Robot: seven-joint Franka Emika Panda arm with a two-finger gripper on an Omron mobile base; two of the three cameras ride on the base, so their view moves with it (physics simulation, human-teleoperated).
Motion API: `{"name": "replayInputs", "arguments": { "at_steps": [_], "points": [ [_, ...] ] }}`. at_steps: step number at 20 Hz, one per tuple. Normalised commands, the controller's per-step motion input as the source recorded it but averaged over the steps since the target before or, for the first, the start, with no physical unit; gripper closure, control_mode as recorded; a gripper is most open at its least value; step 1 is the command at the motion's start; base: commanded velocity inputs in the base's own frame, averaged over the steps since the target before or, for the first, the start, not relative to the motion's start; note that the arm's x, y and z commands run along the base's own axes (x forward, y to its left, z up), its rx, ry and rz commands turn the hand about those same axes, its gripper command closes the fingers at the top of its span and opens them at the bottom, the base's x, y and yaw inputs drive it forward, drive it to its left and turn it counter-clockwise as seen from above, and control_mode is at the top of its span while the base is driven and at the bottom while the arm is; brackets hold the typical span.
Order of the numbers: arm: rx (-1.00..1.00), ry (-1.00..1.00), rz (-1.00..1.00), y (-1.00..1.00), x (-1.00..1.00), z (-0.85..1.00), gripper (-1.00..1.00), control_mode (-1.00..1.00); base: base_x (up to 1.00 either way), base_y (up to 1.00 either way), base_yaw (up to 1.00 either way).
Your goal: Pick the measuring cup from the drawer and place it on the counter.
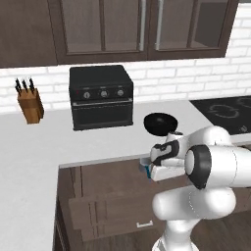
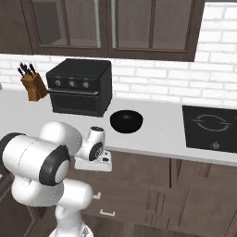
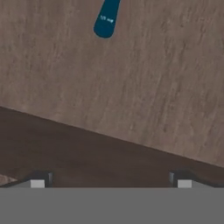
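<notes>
The jaws (image 3: 111, 181) stand wide apart with nothing between them, their two dark tips spread above the brown wooden floor of the drawer (image 3: 131, 87). They point down into the open drawer, just under the front edge of the bench (image 1: 44, 147). At the far side of the hand view the teal-blue handle tip of the measuring cup (image 3: 106, 19) lies on the drawer floor, apart from the jaws; a sliver of the cup also peeps out beside the white hand in the left base view. The cup's bowl cannot be made out. On the bench above sit a black round pan (image 2: 126, 121), near the front edge and close over the hand, a black oven (image 1: 101, 96) further back against the brick wall, and a knife block (image 1: 30, 104) off to the left. A black stovetop (image 2: 210, 128) is set into the bench at the right.
</notes>
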Motion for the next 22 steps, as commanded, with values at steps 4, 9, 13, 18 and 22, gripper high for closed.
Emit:
{"name": "replayInputs", "arguments": {
  "at_steps": [4, 9, 13, 18, 22],
  "points": [
    [0.0, 0.02, 0.05, -0.07, -1.0, -0.32, -1.0, -1.0, 0.0, 0.0, 0.0],
    [0.0, 0.01, 0.11, -0.09, -1.0, -0.22, -1.0, -1.0, 0.0, 0.0, 0.0],
    [0.0, 0.0, 0.13, -0.01, -1.0, 0.08, -1.0, -1.0, 0.0, 0.0, 0.0],
    [0.01, -0.1, 0.15, 0.1, -0.17, 0.87, -1.0, -1.0, 0.0, 0.0, 0.0],
    [0.02, -0.11, 0.14, 0.41, 0.37, 0.32, -1.0, -1.0, 0.0, 0.0, 0.0]
  ]
}}
